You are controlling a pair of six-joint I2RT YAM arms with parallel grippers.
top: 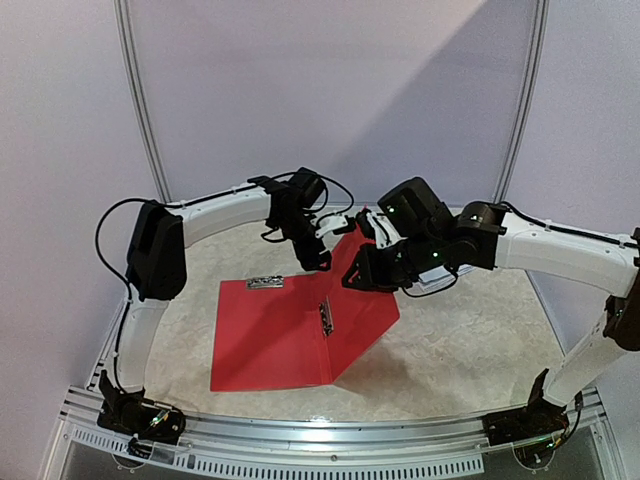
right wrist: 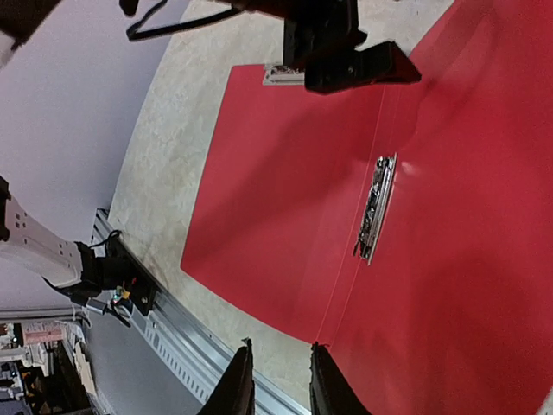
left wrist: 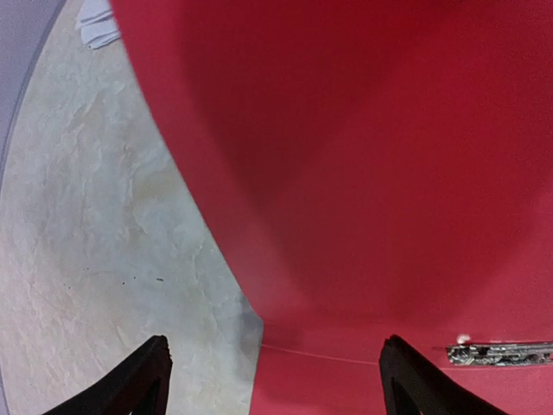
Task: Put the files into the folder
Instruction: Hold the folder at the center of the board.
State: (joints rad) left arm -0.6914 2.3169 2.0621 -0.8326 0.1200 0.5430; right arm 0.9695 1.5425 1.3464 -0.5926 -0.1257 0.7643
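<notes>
Right gripper (right wrist: 281, 350) hovers high over the folder (top: 270, 340), by the fold. Its fingers are close together with a slim gap, and nothing shows between them but the counter and the rail beyond. Whether a finger touches the plastic cannot be told.

On the counter (top: 480, 340) the folder is open like a book. Its left half lies flat, while its right half stands tilted up from the fold. The clip (right wrist: 378, 207) sits on the fold about midway along, and no sheet lies under it or anywhere on the red inside.

Farther back, the left gripper (left wrist: 276, 341) hangs over the far end of the folder near the raised half. Its fingers are spread wide and hold nothing.

Beyond the folder's far edge, the left wrist view catches a white scrap (left wrist: 99, 26) on the counter. It may be the files, but too little shows to be sure, and no other view shows them.

Judging from this, the opening of the folder is under way and the main work is not. The files have yet to be picked up, laid on the open folder and perhaps tucked under the clip, and the raised half has yet to be closed over them.
</notes>
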